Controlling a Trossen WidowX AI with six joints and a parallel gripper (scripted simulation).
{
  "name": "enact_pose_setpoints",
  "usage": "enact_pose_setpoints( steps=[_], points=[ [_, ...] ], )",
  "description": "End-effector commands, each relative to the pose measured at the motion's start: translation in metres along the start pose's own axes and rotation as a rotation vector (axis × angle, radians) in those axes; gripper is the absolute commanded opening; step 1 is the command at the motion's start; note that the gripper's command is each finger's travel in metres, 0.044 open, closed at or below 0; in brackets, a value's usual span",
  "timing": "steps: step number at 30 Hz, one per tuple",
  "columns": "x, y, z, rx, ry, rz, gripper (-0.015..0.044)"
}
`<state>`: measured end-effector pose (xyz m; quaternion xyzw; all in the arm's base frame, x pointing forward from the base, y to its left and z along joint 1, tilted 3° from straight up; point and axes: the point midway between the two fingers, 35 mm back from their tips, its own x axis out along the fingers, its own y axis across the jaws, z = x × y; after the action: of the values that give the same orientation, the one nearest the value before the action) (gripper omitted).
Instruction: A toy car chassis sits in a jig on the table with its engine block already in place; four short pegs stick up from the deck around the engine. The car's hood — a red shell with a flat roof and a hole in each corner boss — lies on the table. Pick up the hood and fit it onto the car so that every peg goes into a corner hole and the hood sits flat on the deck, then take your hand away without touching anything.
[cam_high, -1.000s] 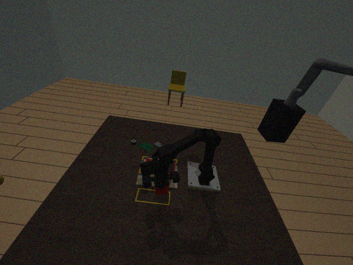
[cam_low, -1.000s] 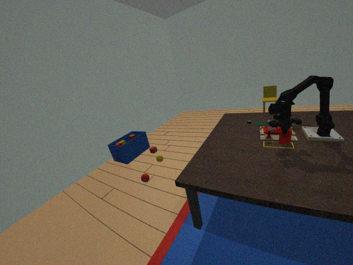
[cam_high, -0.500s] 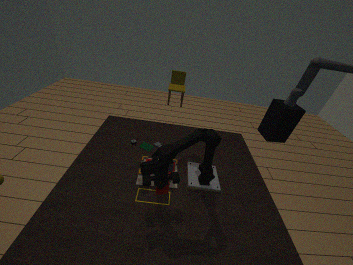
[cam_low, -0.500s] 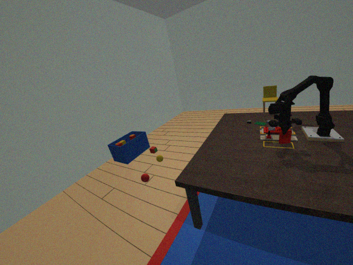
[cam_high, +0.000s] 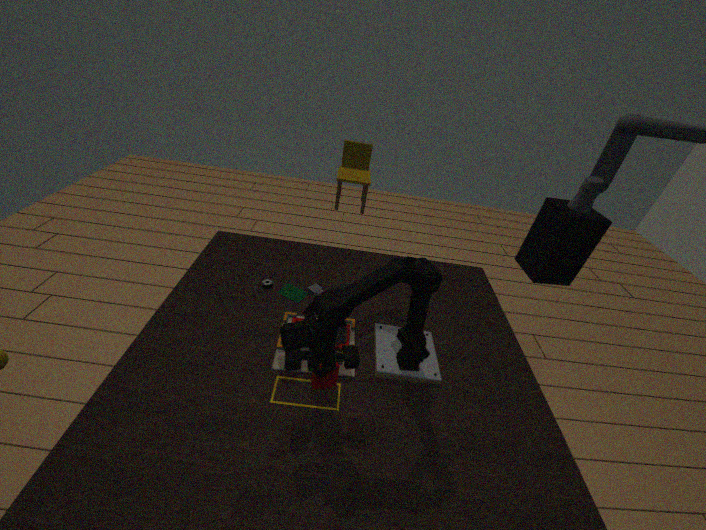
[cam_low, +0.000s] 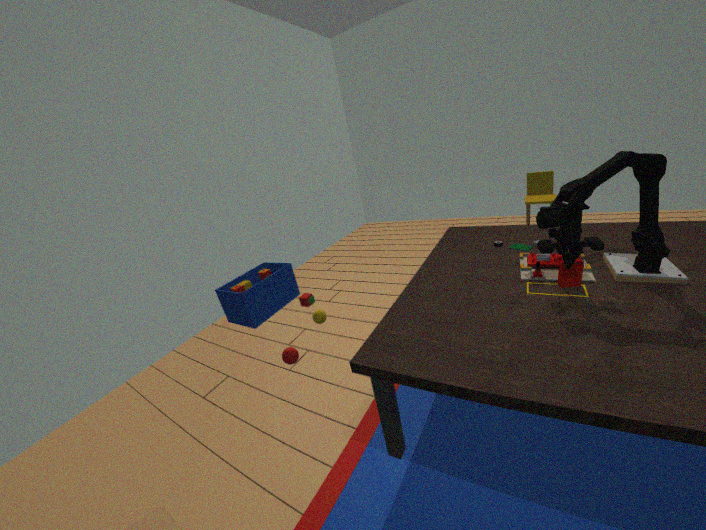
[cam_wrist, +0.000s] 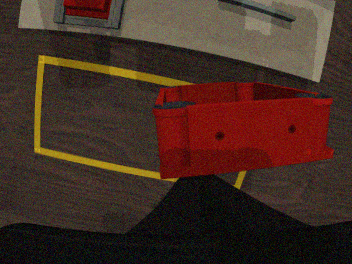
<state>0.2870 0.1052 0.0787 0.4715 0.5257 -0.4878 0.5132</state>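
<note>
The red hood (cam_high: 325, 381) (cam_low: 570, 276) (cam_wrist: 245, 125) hangs from my gripper (cam_high: 323, 371) (cam_low: 569, 264) (cam_wrist: 194, 178). The fingers look shut on a thin wall at one edge of the hood. In the wrist view its open side shows toward the top, and a red face with two dark holes shows. The hood is over the right end of the yellow outline, beside the pale board (cam_high: 279, 360) (cam_wrist: 175, 25). The red chassis (cam_low: 541, 261) is on that board, partly behind my arm. The pegs and the engine block are too small or hidden to tell.
The yellow outline (cam_high: 305, 406) (cam_low: 556, 294) (cam_wrist: 38, 105) lies in front of the board. A green piece (cam_high: 293, 292) (cam_low: 520, 247), a small grey piece (cam_high: 315, 288) and a small wheel (cam_high: 266, 282) (cam_low: 497, 243) lie behind. My white base plate (cam_high: 387, 370) (cam_low: 618, 268) is on the right.
</note>
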Motion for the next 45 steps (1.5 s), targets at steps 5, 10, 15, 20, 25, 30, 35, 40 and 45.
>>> enact_pose_setpoints(
  steps=[5,10,15,20,25,30,35,40,45],
  points=[
    [-0.0006,0.0009,0.0013,0.042,-0.006,0.003,0.0],
    [-0.0006,0.001,0.0016,0.068,-0.006,0.003,0.0],
    [-0.0006,0.0011,0.002,0.094,-0.006,0.003,0.0],
    [-0.0006,0.0012,0.0023,0.12,-0.006,0.003,0.0],
    [-0.0006,0.0013,0.0026,0.147,-0.006,0.003,0.0],
    [-0.0006,0.0014,0.0029,0.173,-0.006,0.003,0.0],
    [-0.0006,0.0015,0.0033,0.199,-0.006,0.003,0.0],
    [-0.0006,0.0016,0.0036,0.225,-0.006,0.003,0.0],
    [-0.0005,0.0018,0.0039,0.251,-0.006,0.004,0.0]
  ],
)
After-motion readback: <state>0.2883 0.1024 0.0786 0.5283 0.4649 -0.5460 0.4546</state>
